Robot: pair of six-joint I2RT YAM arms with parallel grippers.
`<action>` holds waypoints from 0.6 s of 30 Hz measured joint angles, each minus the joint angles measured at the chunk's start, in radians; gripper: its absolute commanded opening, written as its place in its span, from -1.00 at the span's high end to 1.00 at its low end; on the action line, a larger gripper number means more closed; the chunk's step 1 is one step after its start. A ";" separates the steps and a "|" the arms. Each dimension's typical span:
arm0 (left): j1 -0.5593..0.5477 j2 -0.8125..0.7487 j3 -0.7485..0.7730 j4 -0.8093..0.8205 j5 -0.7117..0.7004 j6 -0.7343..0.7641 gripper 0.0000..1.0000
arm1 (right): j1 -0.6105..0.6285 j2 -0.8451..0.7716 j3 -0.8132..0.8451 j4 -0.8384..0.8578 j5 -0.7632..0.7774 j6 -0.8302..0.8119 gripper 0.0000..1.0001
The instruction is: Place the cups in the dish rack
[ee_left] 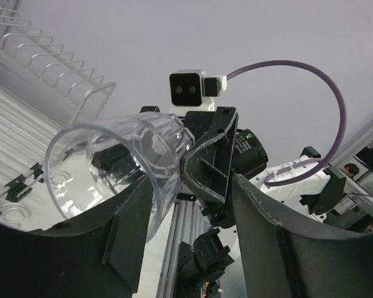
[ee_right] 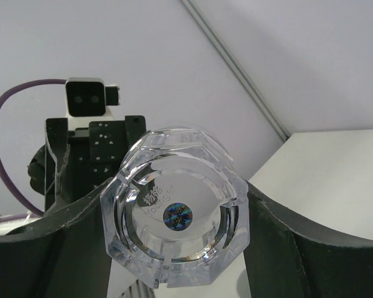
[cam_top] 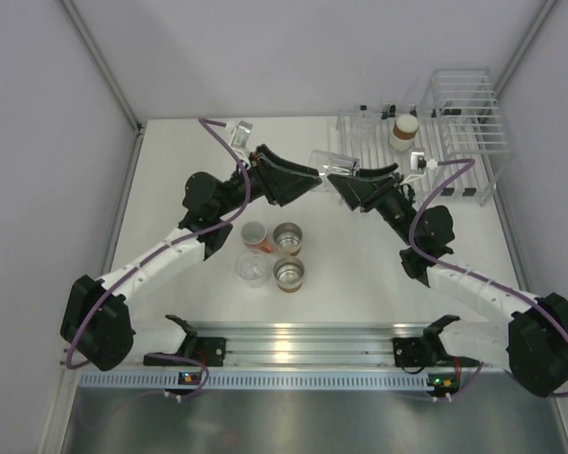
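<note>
Nearest the bases, four cups sit bunched on the table (cam_top: 379, 284), about 7 o'clock from the grippers. A table clear cup (cam_top: 251, 269) and a front brown cup (cam_top: 289, 273) come first, with the salmon-orange cup (cam_top: 256, 235) and a rear brown cup (cam_top: 287, 236) just behind. They are within the left arm's reach and likely queued for pickup. Above mid-table the two grippers meet tip to tip around a raised clear cup (cam_top: 329, 161) lying on its side, base toward the right wrist camera and mouth toward the left. The right gripper (cam_top: 344, 177) pinches it, a finger on each side of the base. The left gripper (cam_top: 310, 176) is spread wide, the cup's rim just over one finger and not clamped. This reads as a handoff, probably because the dish rack (cam_top: 464, 104) stands at 1 o'clock, on the right arm's side. An inverted brown cup (cam_top: 404, 130) is already on its low bars, cream base up, presumably to drain.
</note>
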 measured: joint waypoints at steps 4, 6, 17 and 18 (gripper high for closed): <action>0.000 -0.062 0.000 -0.133 -0.013 0.097 -0.30 | -0.002 -0.042 0.029 -0.087 0.026 -0.048 1.00; 0.000 -0.095 0.001 -0.227 -0.024 0.157 -0.32 | -0.004 -0.068 0.046 -0.148 0.036 -0.082 1.00; 0.082 -0.133 0.302 -0.998 -0.265 0.622 -0.97 | -0.030 -0.112 0.394 -0.728 0.226 -0.414 1.00; 0.109 -0.132 0.328 -1.036 -0.286 0.652 -0.97 | -0.031 -0.086 0.464 -0.797 0.260 -0.450 1.00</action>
